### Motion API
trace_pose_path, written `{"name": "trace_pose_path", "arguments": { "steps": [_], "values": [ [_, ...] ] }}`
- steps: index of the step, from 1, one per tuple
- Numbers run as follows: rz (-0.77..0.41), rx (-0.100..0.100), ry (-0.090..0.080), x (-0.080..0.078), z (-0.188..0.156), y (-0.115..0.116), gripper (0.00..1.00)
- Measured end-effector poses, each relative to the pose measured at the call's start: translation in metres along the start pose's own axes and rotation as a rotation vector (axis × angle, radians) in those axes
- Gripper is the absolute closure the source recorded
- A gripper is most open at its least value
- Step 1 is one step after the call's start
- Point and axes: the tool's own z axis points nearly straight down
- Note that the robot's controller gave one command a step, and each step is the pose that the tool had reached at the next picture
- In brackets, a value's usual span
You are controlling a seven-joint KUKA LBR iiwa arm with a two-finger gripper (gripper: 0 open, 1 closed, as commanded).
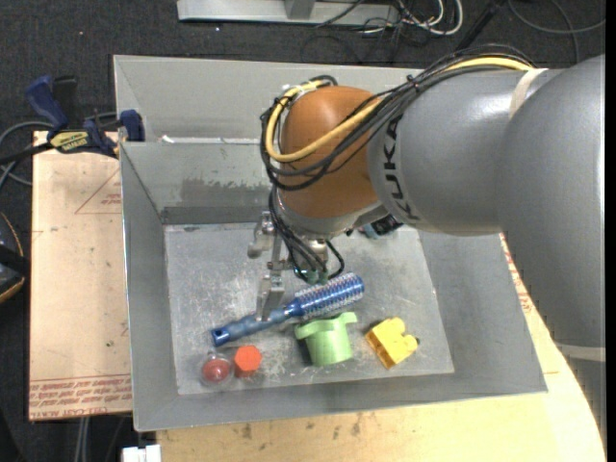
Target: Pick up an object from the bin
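Observation:
My gripper (269,287) hangs below the orange wrist cover, low over the middle of the bin floor. Its tip comes down right at the handle of a blue hairbrush (300,308), which lies slanted with its bristled head to the upper right and its handle end to the lower left. I cannot make out whether the tip touches the brush. A green plastic cup-like piece (325,343) sits just in front of the brush head. A yellow toy block (390,343) lies to the right of the green piece.
An orange cap-like disc (248,358) and a reddish ball (216,370) lie near the bin's front left corner. The arm and its orange cover with cables hide the back right of the bin floor. The bin's walls slope steeply on all sides.

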Motion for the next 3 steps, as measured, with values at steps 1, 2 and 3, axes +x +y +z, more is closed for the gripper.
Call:
{"name": "trace_pose_path", "arguments": {
  "steps": [1,2,3],
  "values": [
    [-0.059,-0.003,-0.016,0.032,0.07,0.021,0.0],
    [-0.058,-0.002,-0.011,0.033,0.072,0.02,1.0],
    [-0.024,-0.005,-0.016,0.045,-0.078,0.052,1.0]
  ]
}}
